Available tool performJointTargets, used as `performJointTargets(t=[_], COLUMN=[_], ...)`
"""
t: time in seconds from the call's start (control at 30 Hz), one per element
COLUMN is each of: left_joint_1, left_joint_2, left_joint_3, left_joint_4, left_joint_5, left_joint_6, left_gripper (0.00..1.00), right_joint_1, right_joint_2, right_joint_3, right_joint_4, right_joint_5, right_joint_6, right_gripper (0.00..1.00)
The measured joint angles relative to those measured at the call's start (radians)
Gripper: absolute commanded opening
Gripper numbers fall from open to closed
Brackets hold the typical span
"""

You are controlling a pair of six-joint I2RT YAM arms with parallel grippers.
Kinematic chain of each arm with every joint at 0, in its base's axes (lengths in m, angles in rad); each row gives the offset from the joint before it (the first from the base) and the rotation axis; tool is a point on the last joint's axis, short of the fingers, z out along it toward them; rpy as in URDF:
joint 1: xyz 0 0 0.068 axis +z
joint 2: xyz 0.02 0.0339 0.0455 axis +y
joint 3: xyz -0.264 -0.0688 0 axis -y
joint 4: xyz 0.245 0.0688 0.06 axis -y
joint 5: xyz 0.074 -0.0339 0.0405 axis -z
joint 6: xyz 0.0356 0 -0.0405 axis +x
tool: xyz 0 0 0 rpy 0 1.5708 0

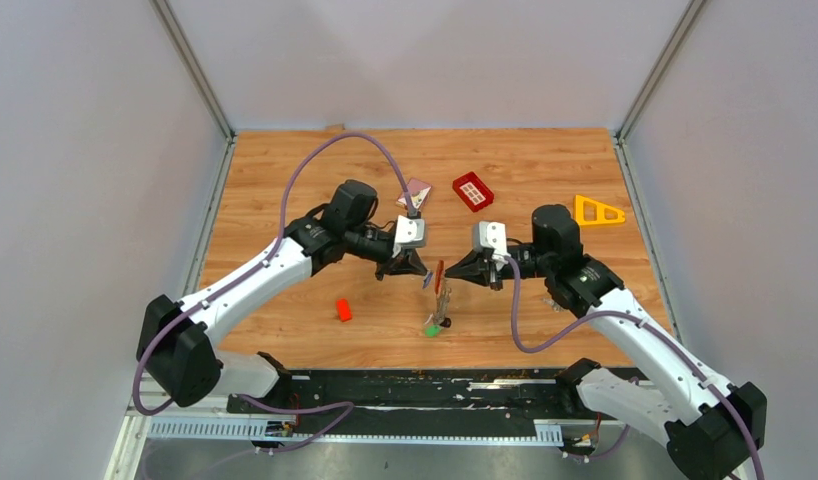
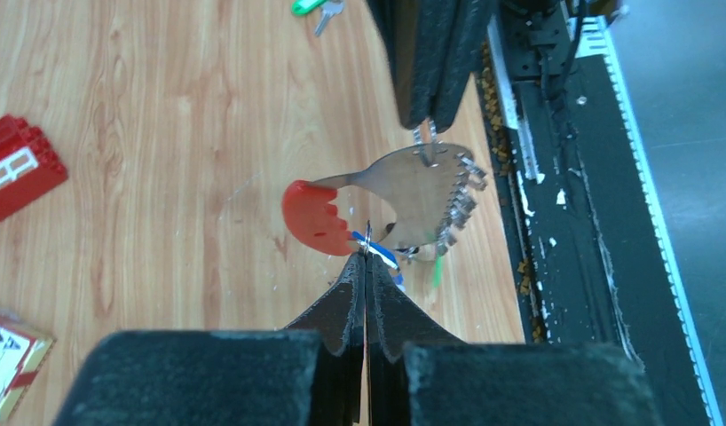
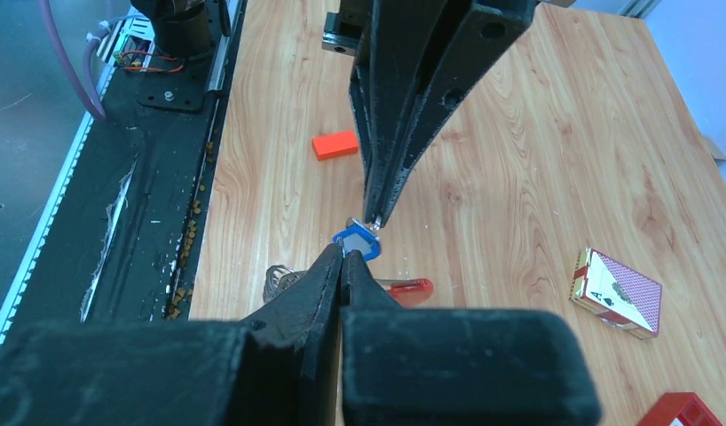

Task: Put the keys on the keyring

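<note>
keyring (image 2: 413, 191) curved, matte grey, glossy red end; blue-headed key (image 3: 353, 240); wood-grain table (image 2: 164, 133).

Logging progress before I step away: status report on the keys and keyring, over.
Both grippers shut: left gripper on blue key, right gripper on keyring fob. Green key lying on table. Red block off to the side.

A robot lab cell: wooden table (image 1: 545, 150) enclosed by plain grey panels (image 1: 85, 150).
</note>
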Motion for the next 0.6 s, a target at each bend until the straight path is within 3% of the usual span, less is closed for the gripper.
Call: performJointTargets(t=[0.4,0.6], left_joint_1=[-0.004,-0.004], left_joint_2=[0.153,0.220], left_joint_3=[0.015,-0.010], left_joint_4=[-0.185,-0.201], left_joint_5=[-0.435,-0.612], left_joint_6=[0.062,0.068], left_gripper=[0.00,0.00], right_joint_1=[-0.008,-0.015], right_joint_2=[-0.029,-0.041], right_joint_3=[0.000,0.000], right_joint_4=[-0.095,-0.158], right_joint_5=[0.074,0.106], right_joint_6=[-0.077,-0.115], right_gripper=[0.00,0.00])
